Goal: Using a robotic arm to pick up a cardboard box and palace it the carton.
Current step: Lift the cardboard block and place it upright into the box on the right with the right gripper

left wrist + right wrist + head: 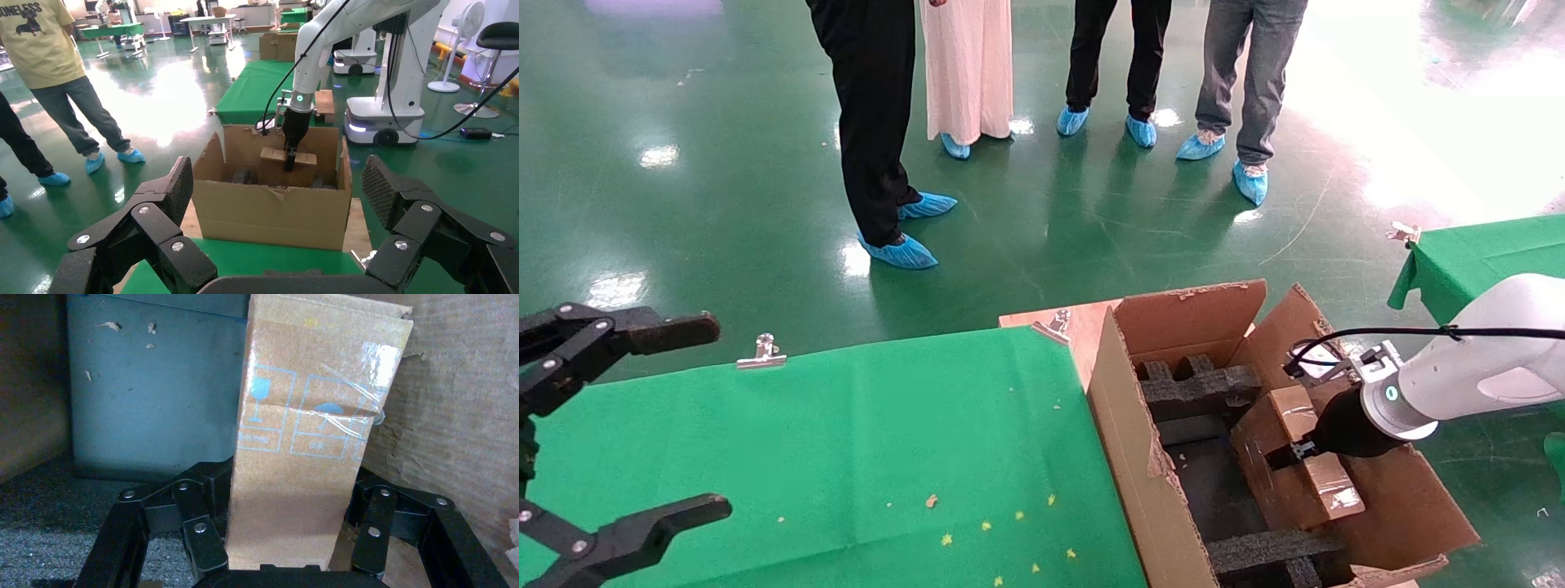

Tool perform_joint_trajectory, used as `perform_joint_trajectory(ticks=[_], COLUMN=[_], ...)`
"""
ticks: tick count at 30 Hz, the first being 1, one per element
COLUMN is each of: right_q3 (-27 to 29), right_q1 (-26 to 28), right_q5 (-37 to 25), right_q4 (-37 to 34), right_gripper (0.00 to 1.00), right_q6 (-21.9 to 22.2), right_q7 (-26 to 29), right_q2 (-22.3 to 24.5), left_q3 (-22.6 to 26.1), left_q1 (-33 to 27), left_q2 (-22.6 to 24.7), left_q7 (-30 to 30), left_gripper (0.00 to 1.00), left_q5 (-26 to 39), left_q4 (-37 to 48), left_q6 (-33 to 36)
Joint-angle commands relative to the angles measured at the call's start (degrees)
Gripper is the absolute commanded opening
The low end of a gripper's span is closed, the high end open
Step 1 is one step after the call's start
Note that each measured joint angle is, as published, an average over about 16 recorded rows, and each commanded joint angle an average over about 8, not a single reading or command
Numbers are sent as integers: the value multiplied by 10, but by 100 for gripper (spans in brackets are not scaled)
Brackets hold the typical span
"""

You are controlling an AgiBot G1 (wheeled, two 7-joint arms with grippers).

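The small brown cardboard box [1336, 490] stands on edge inside the large carton [1124, 425], close to its right wall. My right gripper [1291, 452], on the white arm, reaches down into the carton and is shut on the box. In the right wrist view the box [306, 416], with blue printed marks and clear tape, fills the gap between the black fingers [208, 490]. From the left wrist view the box [272, 165] shows above the carton's torn front wall [269, 208]. My left gripper [682, 425] hangs open over the green table's left end, holding nothing.
Black foam blocks [1201, 390] sit at the carton's far and near ends. The green-clothed table [846, 441] lies left of the carton, with small scraps on it. Several people [870, 122] stand on the floor beyond. A second green table [1483, 253] is at the right.
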Motion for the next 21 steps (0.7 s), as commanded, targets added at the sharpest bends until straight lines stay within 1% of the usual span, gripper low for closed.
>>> perform_joint_trajectory(ticks=[1,21], right_q3=[0,2], right_q1=[0,17], right_q5=[0,-1], right_q4=[-1,6], right_gripper=[100,100], right_q6=[-1,2], right_q7=[-1,1], right_q2=[0,6], left_q3=[0,0], left_q1=[0,0], left_q2=[0,0], left_q7=[0,0], left_gripper=[100,100], left_q5=[0,0], left_q4=[0,0], left_q6=[0,0])
